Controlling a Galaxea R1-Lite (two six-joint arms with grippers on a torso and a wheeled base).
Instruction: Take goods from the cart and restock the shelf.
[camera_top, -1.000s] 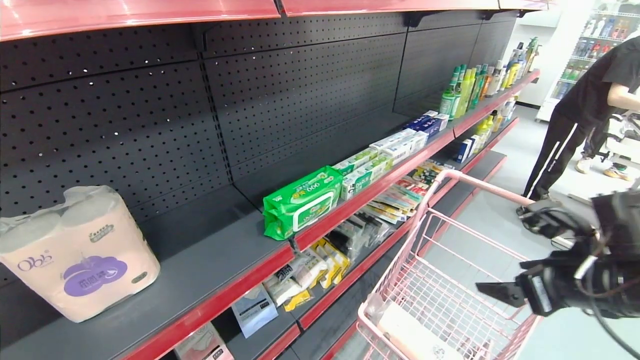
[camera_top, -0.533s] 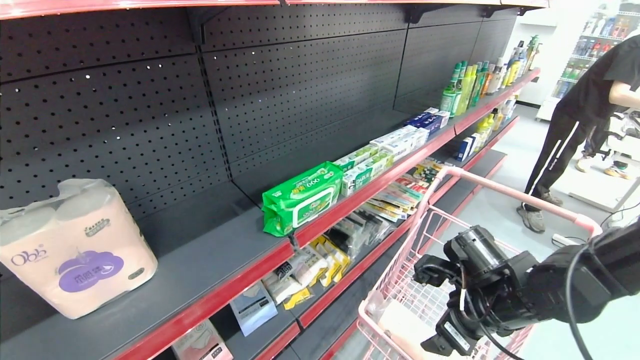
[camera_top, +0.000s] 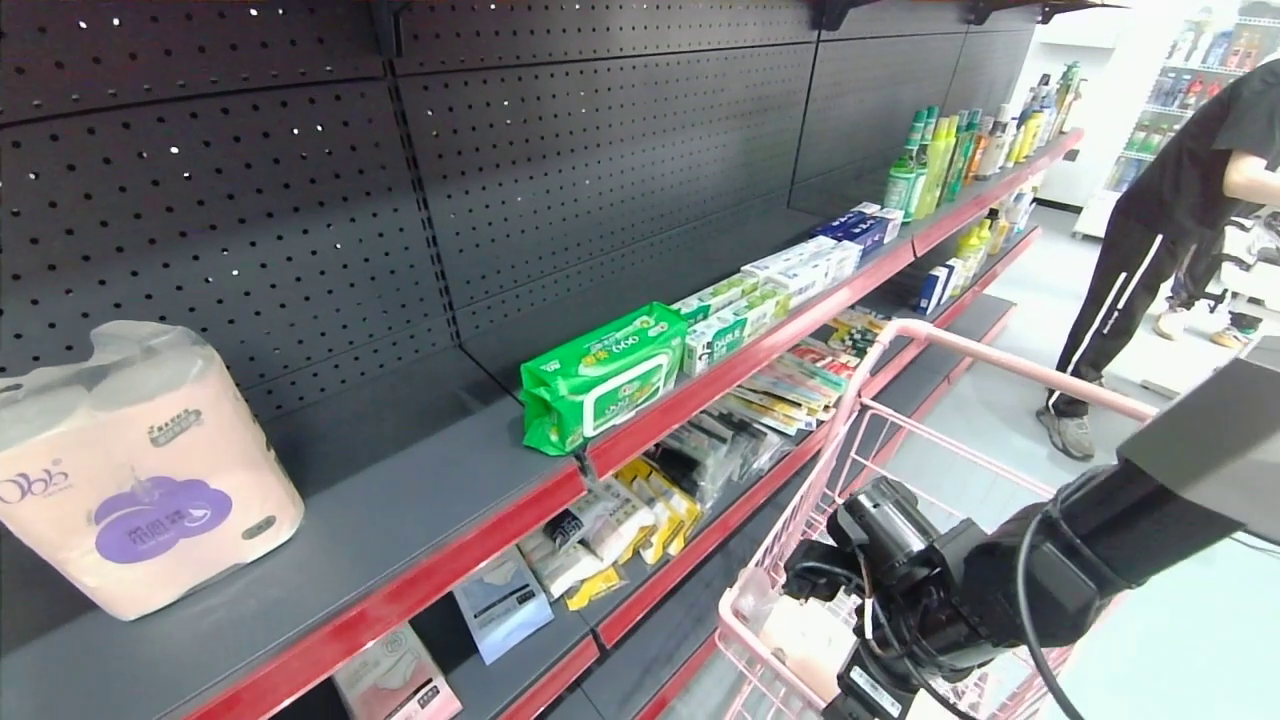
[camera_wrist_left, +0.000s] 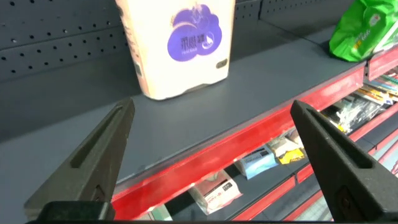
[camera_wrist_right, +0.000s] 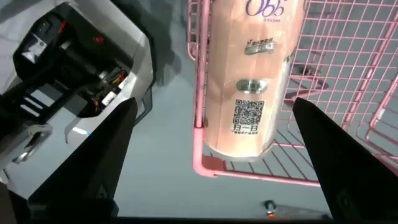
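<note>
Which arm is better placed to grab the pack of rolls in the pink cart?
The right arm: its jaws hang open above the pack of rolls standing in the pink cart. The left jaws, also open, face the shelf, away from the cart.

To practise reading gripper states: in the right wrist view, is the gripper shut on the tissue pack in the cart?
No, the right gripper stands wide open, and the tissue pack lies in the cart beyond its fingers.
</note>
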